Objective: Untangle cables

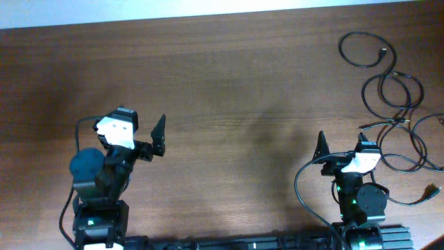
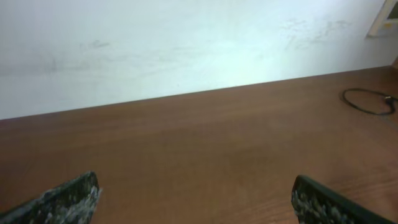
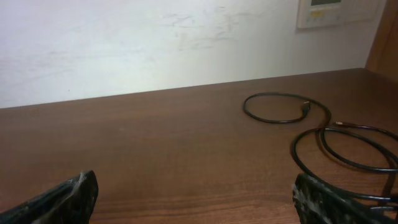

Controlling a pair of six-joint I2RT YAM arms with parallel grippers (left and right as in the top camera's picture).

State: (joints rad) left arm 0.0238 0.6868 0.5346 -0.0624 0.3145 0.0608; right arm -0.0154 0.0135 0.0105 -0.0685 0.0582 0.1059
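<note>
Several thin black cables lie in loose overlapping loops at the table's far right: a top loop [image 1: 341, 50], a middle loop [image 1: 379, 89], and more loops lower down near the right edge [image 1: 416, 149]. My right gripper [image 1: 340, 149] is open and empty, well above the table just left of the lower loops. In the right wrist view its fingers [image 3: 196, 190] frame bare wood, with cable loops [image 3: 246, 112] ahead to the right. My left gripper [image 1: 149, 142] is open and empty at the left, far from the cables. Its wrist view [image 2: 196, 190] shows one distant loop [image 2: 346, 99].
A thicker black wire [image 1: 300, 184] curves from the right arm's base. A white wall runs behind the table's far edge [image 3: 124, 94], with a wall panel [image 3: 329, 11] at the upper right. The brown wooden table [image 1: 229, 104] spans between the arms.
</note>
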